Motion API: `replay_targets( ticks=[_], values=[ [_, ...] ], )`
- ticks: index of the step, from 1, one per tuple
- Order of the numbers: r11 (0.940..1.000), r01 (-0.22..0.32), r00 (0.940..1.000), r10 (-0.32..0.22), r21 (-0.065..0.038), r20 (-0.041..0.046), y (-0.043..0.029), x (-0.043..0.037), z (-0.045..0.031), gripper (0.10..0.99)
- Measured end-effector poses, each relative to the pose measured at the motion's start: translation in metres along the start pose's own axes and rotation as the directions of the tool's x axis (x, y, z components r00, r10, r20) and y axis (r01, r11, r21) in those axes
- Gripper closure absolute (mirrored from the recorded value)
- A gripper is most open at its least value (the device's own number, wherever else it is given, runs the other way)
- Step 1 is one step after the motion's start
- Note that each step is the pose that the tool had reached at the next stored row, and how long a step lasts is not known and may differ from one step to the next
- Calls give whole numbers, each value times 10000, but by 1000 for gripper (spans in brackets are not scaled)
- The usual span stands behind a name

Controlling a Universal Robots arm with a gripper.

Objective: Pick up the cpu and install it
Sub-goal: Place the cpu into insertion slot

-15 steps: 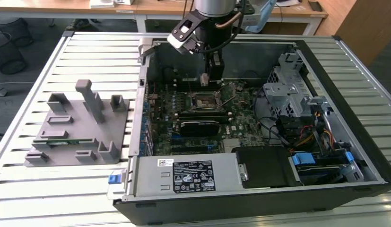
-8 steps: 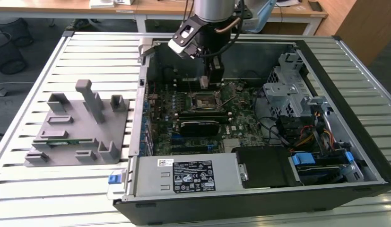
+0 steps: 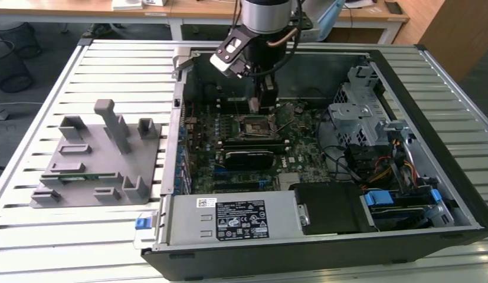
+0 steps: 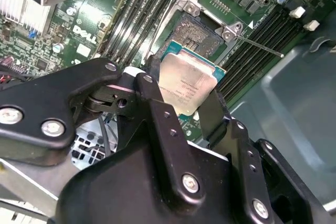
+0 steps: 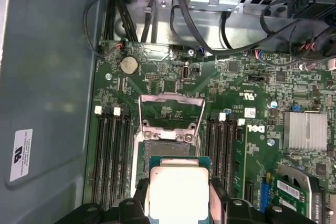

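One black gripper (image 4: 181,98) is clamping the flat square silver-topped cpu (image 5: 178,190) above the open metal-framed socket (image 5: 167,139) below it, likely needing square alignment.

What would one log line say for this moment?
gripper: shut on cpu | cpu: held near open socket, not seated

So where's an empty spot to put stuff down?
Bare table slats lie near and far of the grey holder, left of the computer case in the exterior view. Inside the case is crowded: boards, wires, and the claw holding the cpu by the socket.
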State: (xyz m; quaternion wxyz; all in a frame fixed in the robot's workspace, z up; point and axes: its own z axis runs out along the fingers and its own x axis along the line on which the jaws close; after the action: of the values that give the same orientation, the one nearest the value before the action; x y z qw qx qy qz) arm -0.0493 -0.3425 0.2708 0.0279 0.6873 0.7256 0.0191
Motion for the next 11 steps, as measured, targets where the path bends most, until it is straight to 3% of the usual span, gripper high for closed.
replay_targets(
  ticks=[11],
  values=[
    [9999, -115, 9999, 115, 3, 18, -9, 47, 176, 549]
  ],
)
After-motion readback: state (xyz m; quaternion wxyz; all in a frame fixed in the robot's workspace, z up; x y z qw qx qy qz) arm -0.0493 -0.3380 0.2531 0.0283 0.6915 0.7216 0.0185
